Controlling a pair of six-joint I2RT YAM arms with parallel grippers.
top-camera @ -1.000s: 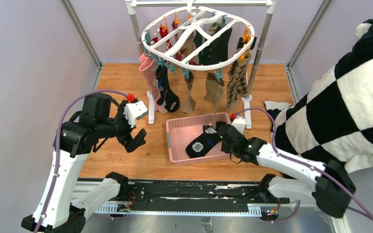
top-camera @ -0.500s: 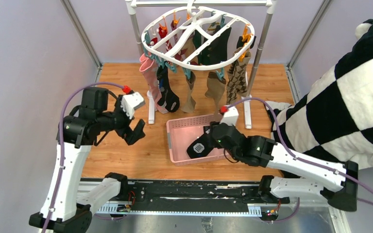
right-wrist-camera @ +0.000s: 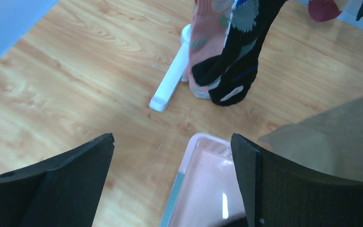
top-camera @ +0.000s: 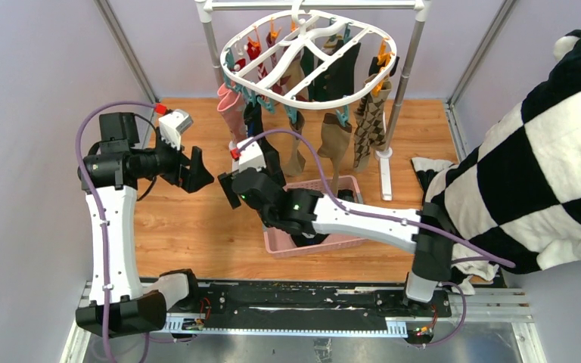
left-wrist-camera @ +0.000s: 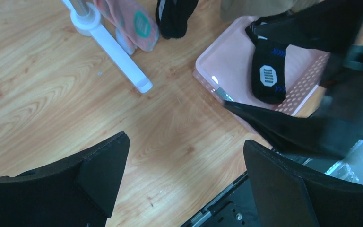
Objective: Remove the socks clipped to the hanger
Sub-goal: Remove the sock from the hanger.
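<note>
- Grippers: left gripper (top-camera: 199,170) and right gripper (top-camera: 227,190) are both spread wide. Neither wrist view shows anything between the fingers. The two stand near each other over the table (right-wrist-camera: 66,94).
- Socks (top-camera: 333,136): most hang clipped to the hanger (top-camera: 393,57), above and beyond both grippers. The pink sock (right-wrist-camera: 203,38) and the black hanging sock (right-wrist-camera: 236,71) are nearest, just ahead of the right gripper. One loose black sock (left-wrist-camera: 267,75) lies in the pink basket (top-camera: 314,243), below and behind the right gripper.
- Hazard, arm contact: a reach by either gripper toward the same near socks likely crosses the other's path, and the fingers may knock together.
- Hazard, cable: the purple cable (top-camera: 280,130) of the right arm arcs up just beside the hanging socks. A forward reach may hook a sock or clip and set the hanger swinging.
- Hazard, double pinch: the pink and black hanging socks overlap. Wide fingers closing there may take both, or only a toe that slips free.
- Hazard, stubborn clip: a downward pull may tilt the hanger rather than release the sock, and may shake other socks loose.
- Hazard, rack foot (right-wrist-camera: 170,85): it sits directly below the sock toes, so a low approach may strike it.
- Hazard, missed drop: the basket lies behind the right gripper, so an early release probably lands on the table.
</note>
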